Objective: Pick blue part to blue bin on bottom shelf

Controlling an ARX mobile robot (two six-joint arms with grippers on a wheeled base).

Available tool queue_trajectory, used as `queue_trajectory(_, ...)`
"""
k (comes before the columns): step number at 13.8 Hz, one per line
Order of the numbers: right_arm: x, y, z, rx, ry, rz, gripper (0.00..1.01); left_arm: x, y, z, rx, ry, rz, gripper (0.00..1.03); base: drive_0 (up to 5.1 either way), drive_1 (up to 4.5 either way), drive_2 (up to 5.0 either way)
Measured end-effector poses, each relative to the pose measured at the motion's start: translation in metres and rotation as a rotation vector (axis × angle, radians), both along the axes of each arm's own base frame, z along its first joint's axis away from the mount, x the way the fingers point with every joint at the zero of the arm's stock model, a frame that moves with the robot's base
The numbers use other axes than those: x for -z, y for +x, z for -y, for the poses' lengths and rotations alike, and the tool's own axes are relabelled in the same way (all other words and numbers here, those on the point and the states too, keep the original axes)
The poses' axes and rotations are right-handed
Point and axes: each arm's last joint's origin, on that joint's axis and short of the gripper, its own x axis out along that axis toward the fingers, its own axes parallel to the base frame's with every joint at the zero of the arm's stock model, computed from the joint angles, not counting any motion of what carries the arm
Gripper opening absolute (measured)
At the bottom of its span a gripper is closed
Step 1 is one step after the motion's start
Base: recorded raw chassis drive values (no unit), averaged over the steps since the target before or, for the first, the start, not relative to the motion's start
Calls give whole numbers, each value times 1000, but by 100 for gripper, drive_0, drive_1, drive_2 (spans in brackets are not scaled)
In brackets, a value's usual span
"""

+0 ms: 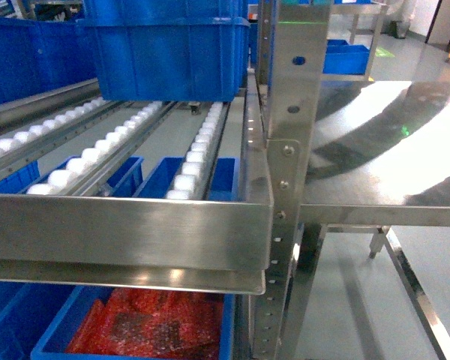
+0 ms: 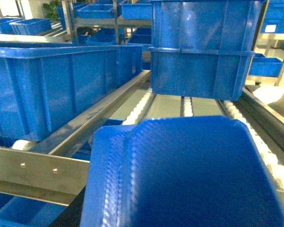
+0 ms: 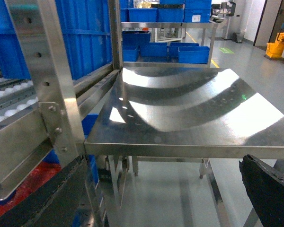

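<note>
Rack rail (image 1: 127,229): brushed stainless steel, satin sheen. Rollers (image 1: 191,161): white glossy plastic. Bins (image 2: 52,90): blue moulded plastic, smooth. Blue part (image 2: 184,175): finely textured plastic. Table top (image 3: 189,109): mirror-bright steel.

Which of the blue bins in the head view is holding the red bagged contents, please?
The blue bin below the steel front rail, at the bottom left; red bags fill it, whereas the bin on the rollers shows only its wall.
</note>
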Motion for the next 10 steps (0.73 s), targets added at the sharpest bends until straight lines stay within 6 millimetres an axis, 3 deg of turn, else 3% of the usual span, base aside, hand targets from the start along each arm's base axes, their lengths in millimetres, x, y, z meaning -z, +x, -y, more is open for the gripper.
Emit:
queue_trajectory(6, 0, 0, 0, 0, 0, 3, 98, 0, 0, 0, 0, 0, 0, 44, -457, 90, 396)
queue_trajectory(10, 0, 0, 0, 0, 0, -2, 98, 0, 0, 0, 0, 0, -1, 44, -487, 253, 253)
